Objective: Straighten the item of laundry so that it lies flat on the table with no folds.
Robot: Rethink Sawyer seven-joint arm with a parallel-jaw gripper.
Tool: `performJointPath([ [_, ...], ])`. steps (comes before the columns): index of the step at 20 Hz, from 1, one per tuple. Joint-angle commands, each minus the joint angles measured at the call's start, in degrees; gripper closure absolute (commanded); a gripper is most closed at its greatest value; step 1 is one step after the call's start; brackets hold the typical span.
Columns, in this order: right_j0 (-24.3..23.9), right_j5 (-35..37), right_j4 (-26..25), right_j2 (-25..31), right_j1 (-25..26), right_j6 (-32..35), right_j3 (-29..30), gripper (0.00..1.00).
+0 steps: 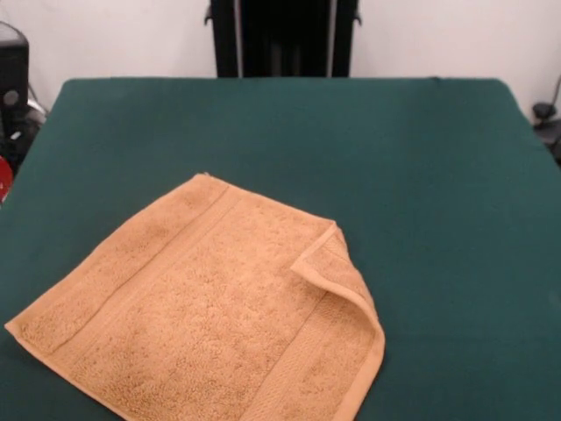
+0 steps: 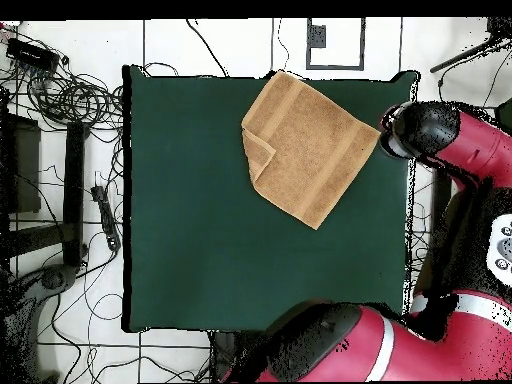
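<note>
Loose black cables (image 2: 70, 95) coiled and strewn over the pale tiled floor (image 2: 170, 355) beside the bench. A dark stand (image 2: 70, 190) among them. White wall (image 1: 114, 39) behind. Black box (image 1: 13, 74) at one edge.

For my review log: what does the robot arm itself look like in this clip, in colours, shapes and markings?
In the overhead view the arm is glossy red with rounded black joint housings; a second bulky red and black segment lies along the table's near edge. A pale grey panel with small dark dots sits at the right side. The front view shows only the black pedestal. No gripper is visible.
</note>
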Motion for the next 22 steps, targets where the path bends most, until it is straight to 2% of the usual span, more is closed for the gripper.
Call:
performJointPath([
  [1, 1.7, 7.5, -0.9, 9.7, 0.9, -12.4, -0.1, 0.00],
  [3, 3.0, 8.7, -0.1, 9.6, 0.3, -9.3, 1.1, 0.00],
  [7, 5.3, 4.6, 0.1, 8.6, -0.8, -3.5, 4.7, 0.00],
  [13, 8.2, 2.5, 0.8, 8.5, 1.7, 3.1, 3.5, 0.00],
  [22, 11.0, 2.3, 0.7, 7.3, 3.7, 4.8, 3.0, 0.00],
])
